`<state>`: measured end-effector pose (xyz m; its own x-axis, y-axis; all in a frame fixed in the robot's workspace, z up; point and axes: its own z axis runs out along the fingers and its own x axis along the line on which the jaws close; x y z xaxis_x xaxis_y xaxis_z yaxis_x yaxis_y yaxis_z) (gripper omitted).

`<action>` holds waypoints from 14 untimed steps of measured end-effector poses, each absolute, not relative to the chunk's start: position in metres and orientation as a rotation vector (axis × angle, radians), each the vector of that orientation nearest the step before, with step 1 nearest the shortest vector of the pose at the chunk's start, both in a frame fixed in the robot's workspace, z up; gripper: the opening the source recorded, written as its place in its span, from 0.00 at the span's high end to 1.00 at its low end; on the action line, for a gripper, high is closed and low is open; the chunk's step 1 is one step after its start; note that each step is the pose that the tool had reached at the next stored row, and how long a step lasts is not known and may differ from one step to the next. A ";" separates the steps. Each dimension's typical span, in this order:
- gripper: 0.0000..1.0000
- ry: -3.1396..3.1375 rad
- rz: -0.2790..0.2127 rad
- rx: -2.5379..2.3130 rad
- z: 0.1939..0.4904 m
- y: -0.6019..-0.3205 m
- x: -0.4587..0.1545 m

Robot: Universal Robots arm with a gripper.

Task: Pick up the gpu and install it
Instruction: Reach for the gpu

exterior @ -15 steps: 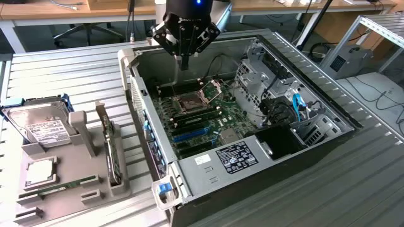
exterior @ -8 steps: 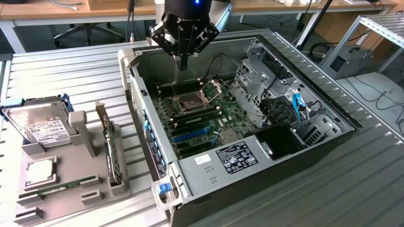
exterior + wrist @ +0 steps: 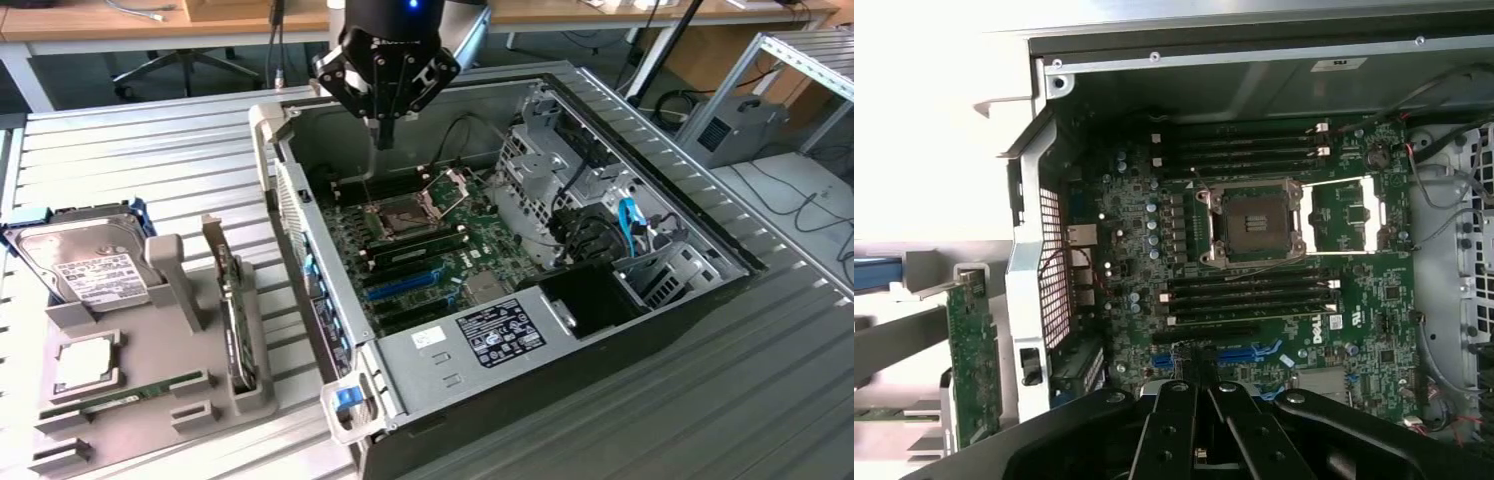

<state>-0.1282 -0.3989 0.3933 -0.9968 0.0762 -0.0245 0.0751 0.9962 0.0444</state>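
Above open case [image 3: 287,190], fingers [image 3: 384,130] closed, empty; gpu [image 3: 238,320] seemingly upright in holder [image 3: 160,400] on counter [image 3: 160,170], well apart. No grip on card.

We see a matte black claw [image 3: 384,138], built of angular linkage bars [image 3: 1154,432] joined by round pivot pins [image 3: 1176,386]. Just above the claw, a small blue light [image 3: 414,5] glows on our dark wrist [image 3: 380,15].

Open black computer case [image 3: 314,150] centre, grey holder tray [image 3: 174,280] at the exterior view's left — dark flat gpu [image 3: 238,320] upright on its case-side edge
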 end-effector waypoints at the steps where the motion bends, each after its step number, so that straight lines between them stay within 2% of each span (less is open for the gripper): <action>1: 0.89 3.112 0.068 0.118 0.393 -0.399 -0.128; 14: 0.89 3.113 0.068 0.118 0.393 -0.399 -0.135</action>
